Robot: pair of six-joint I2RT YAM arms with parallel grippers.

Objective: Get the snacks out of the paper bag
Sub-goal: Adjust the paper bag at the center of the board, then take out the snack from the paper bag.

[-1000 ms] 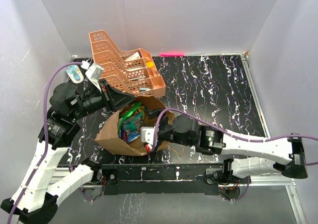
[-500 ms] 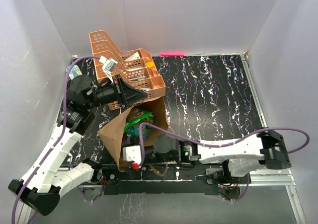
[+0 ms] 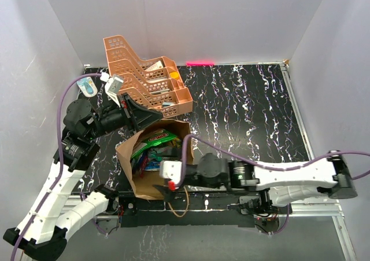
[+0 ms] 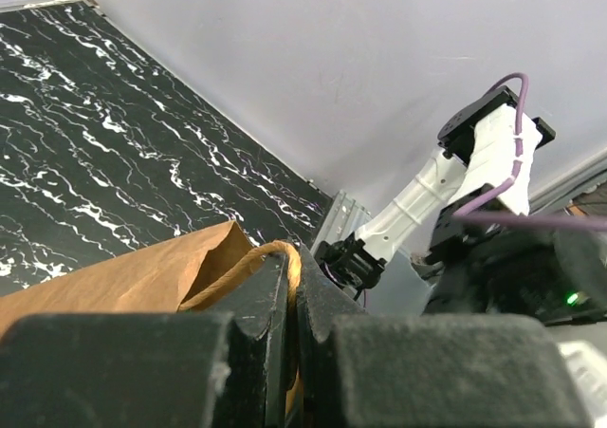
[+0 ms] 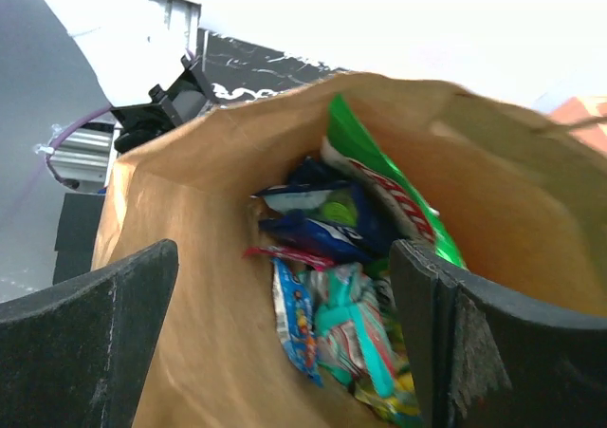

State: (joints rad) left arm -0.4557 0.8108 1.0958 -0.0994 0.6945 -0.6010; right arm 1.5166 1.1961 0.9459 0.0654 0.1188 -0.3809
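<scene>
The brown paper bag (image 3: 144, 183) stands tilted near the table's front edge, mouth up and open. Inside are the snacks: a green chip bag with a red logo (image 3: 157, 138), a blue chip bag (image 5: 322, 233) and small colourful wrappers (image 5: 351, 333). My left gripper (image 3: 151, 117) is at the bag's far rim, shut on the twine handle (image 4: 285, 257) and holding it up. My right gripper (image 3: 163, 177) is open and empty at the bag's near rim, pointing into the mouth. In the right wrist view its fingers (image 5: 95, 333) stand wide on each side of the snacks. A second handle (image 3: 184, 206) hangs at the front.
An orange mesh tiered tray rack (image 3: 144, 78) with small oddments stands just behind the bag and my left gripper. White walls close in the black marbled table (image 3: 248, 110) on three sides. A small white and blue object (image 3: 88, 86) lies at the far left.
The bag has been pulled more upright and nearer the front edge. My left gripper rose with the handle, then came back down left. My right gripper drew back out toward the bag's near rim.
</scene>
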